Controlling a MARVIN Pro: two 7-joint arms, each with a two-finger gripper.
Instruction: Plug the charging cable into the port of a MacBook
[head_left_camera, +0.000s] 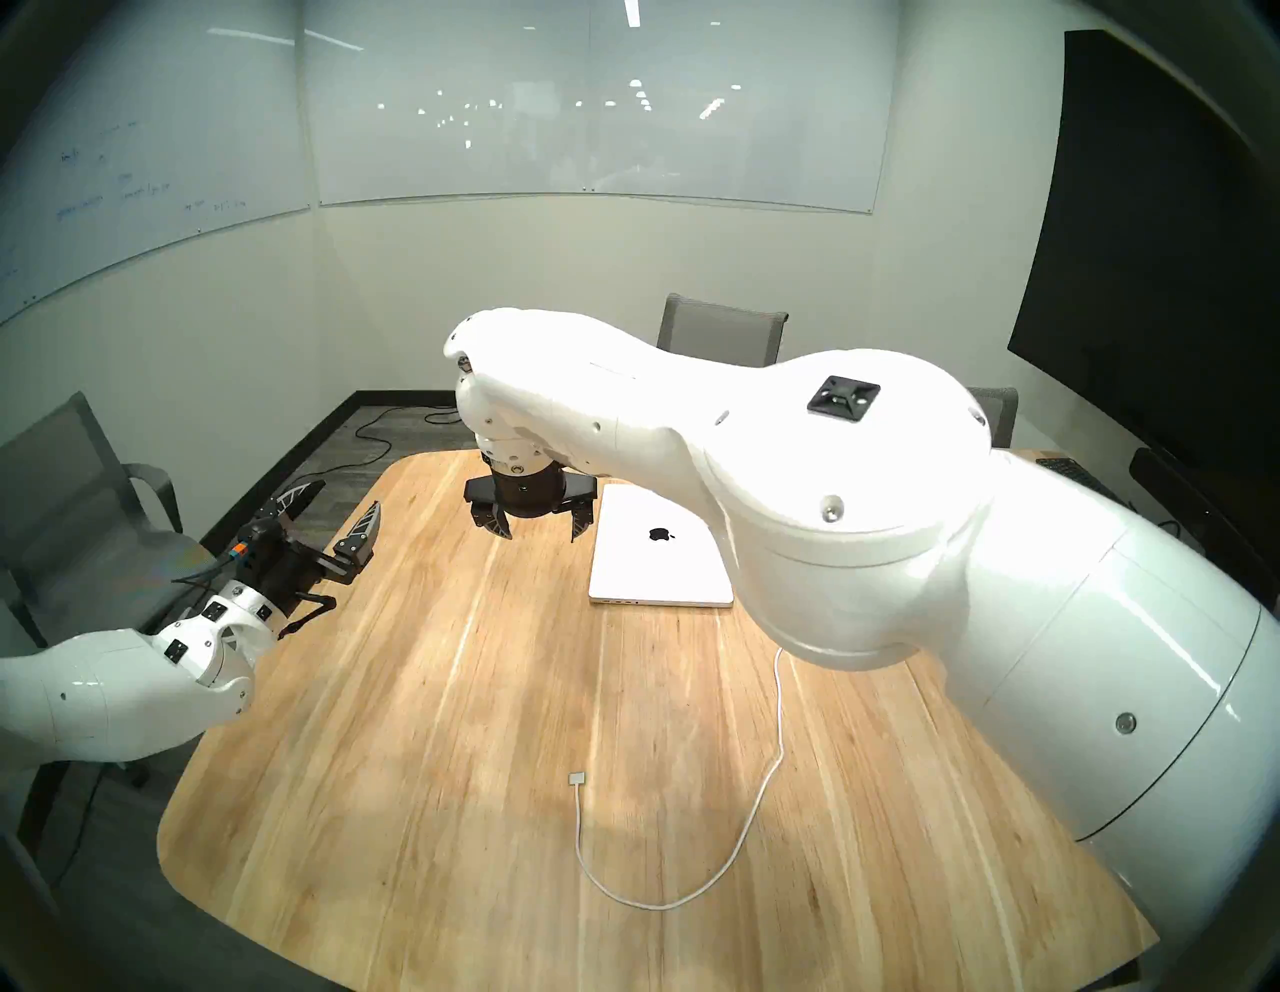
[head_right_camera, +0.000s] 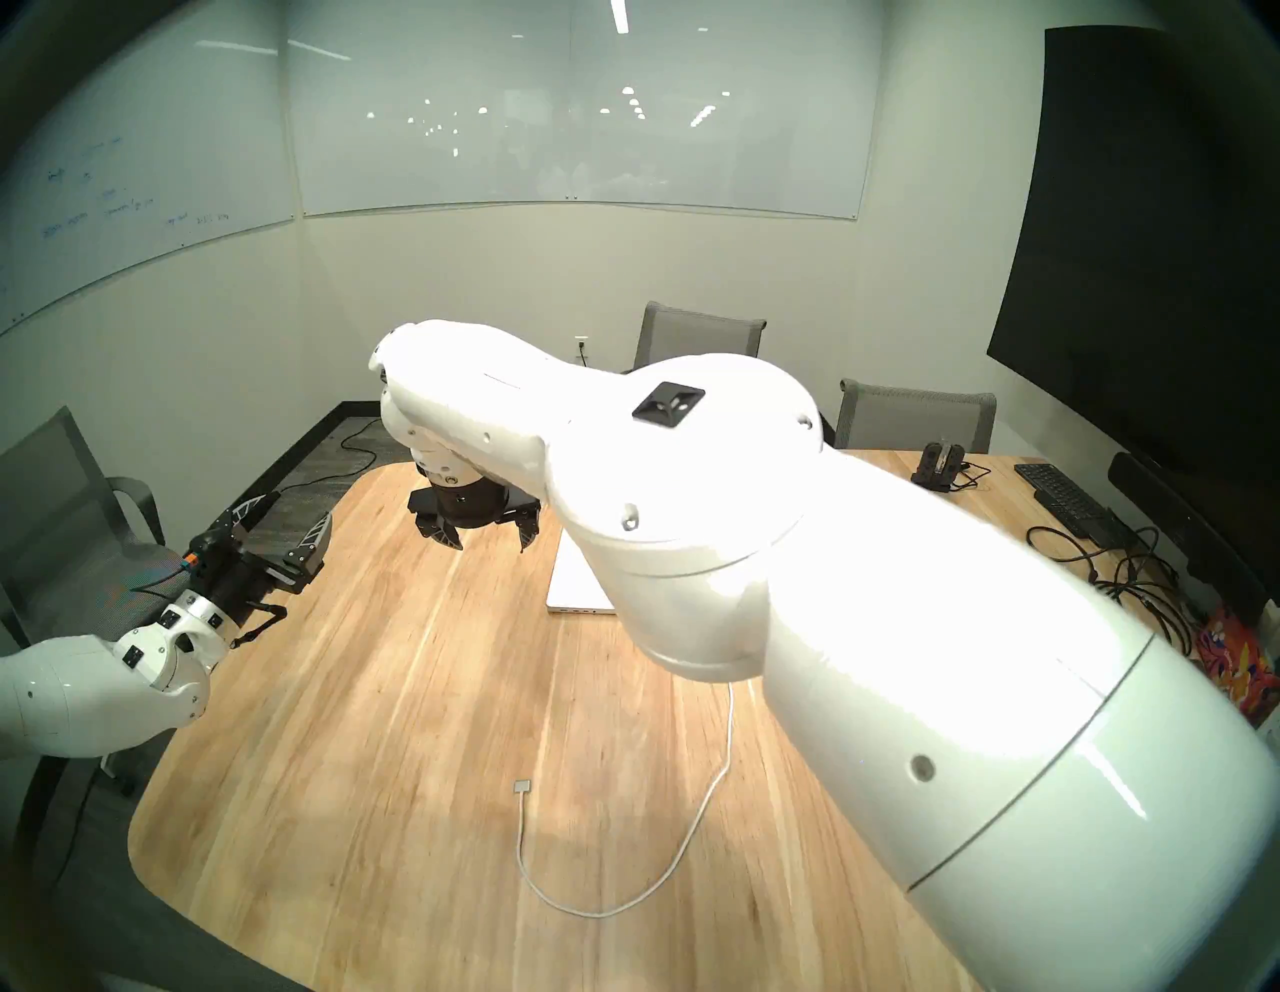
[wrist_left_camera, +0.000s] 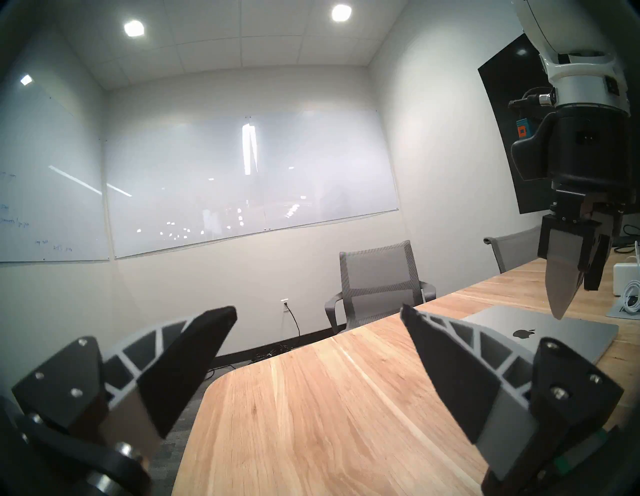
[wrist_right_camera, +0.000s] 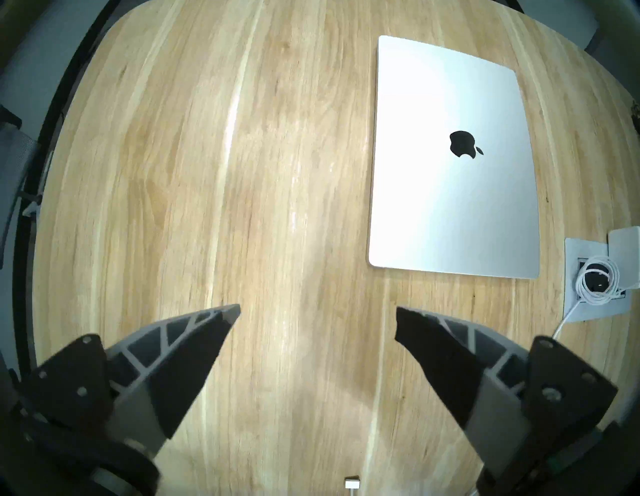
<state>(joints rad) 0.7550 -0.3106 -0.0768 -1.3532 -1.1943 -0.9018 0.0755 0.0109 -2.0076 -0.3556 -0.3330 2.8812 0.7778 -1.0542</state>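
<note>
Charging cable (head_left_camera: 755, 814) loose on table (head_left_camera: 415, 727), right gripper (head_left_camera: 532, 528) wide, empty, above table, left gripper (head_left_camera: 332, 516) wide, empty

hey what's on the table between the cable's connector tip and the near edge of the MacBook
Only bare wooden table, by the left head view: the charging cable's connector lies apart from the MacBook, with nothing between them.

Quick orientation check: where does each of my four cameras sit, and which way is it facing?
Head stereo left: high, looking down on the wooden table; both arms show.
Head stereo right: nearly the same, shifted.
Left wrist: low at the table's edge, facing level across the room; open left tool.
Right wrist: above, facing down; open right tool.
Shared: the thin silver MacBook and the white charging cable.
</note>
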